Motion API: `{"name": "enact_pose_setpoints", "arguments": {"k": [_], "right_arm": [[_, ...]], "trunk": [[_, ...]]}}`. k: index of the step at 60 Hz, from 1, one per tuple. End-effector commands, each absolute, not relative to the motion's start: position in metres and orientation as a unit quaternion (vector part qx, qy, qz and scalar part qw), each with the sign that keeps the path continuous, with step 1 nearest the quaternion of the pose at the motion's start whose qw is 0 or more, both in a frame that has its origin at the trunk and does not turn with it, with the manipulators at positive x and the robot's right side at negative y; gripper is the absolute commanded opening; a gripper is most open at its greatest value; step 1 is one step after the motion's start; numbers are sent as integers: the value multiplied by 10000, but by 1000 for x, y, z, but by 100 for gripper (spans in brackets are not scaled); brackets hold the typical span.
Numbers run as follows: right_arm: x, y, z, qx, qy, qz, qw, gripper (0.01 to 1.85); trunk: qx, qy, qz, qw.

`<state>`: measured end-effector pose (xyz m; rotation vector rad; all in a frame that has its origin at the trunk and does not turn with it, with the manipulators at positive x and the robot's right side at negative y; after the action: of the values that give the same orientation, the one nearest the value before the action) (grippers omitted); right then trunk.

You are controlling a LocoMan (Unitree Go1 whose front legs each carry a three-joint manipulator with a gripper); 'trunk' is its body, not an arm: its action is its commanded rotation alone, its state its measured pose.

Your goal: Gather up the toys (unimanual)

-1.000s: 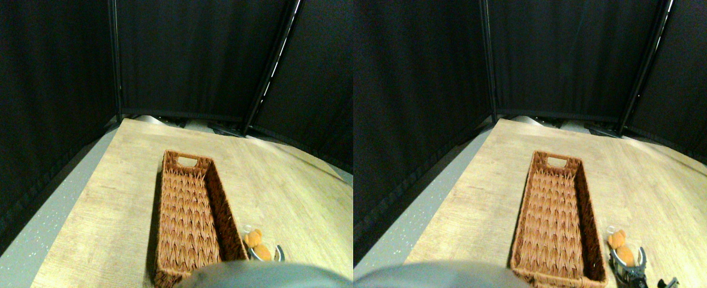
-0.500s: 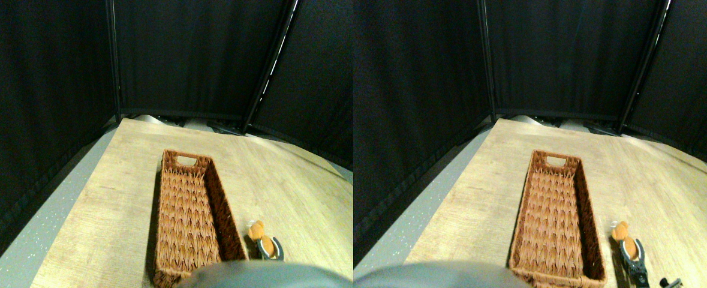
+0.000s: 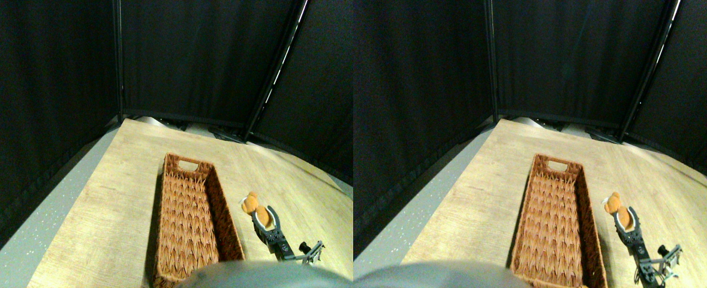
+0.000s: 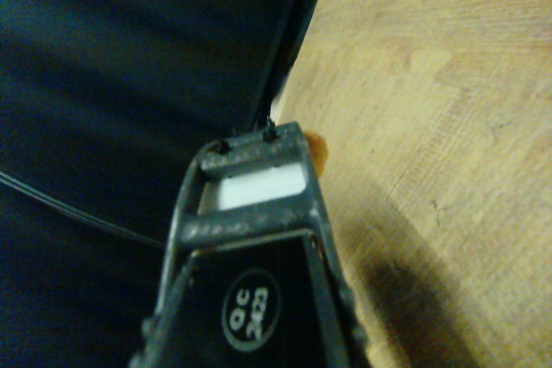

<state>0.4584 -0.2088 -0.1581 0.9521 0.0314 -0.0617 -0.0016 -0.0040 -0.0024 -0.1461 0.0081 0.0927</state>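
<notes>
One orange plush toy with a white string loop hangs above the wooden floor, just right of the long brown woven basket. My right gripper is shut on it, the curved jaws hugging its body while its head sticks out past the tips. The basket's inside shows only its weave, with no toy in it. In the wrist view, a sliver of the orange toy peeks out beside the dark jaw frame, with the wooden floor behind it.
Black curtain panels on dark poles close in the back and both sides. A grey speckled strip borders the wooden floor on the left. The basket has a handle cut-out at its far end.
My right gripper closed on the orange toy and lifted it off the floor, moving up and forward beside the basket. The arm now shows further into view. The basket stayed put.
</notes>
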Motion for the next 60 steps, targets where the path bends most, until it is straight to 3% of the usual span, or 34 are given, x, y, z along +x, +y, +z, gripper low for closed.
{"name": "enact_pose_setpoints", "arguments": {"k": [1, 12, 39, 60], "right_arm": [[463, -200, -145, 4394, 5, 15, 8983, 6], [471, -183, -139, 4742, 64, 91, 8804, 6], [484, -126, -122, 4517, 321, 687, 8890, 6], [491, -109, -133, 4854, 675, 790, 8681, 6]], "trunk": [[-930, 19, 581, 9940], [-1074, -13, 726, 9916], [-1377, -74, 1018, 9852], [-1463, -29, 1071, 9834]]}}
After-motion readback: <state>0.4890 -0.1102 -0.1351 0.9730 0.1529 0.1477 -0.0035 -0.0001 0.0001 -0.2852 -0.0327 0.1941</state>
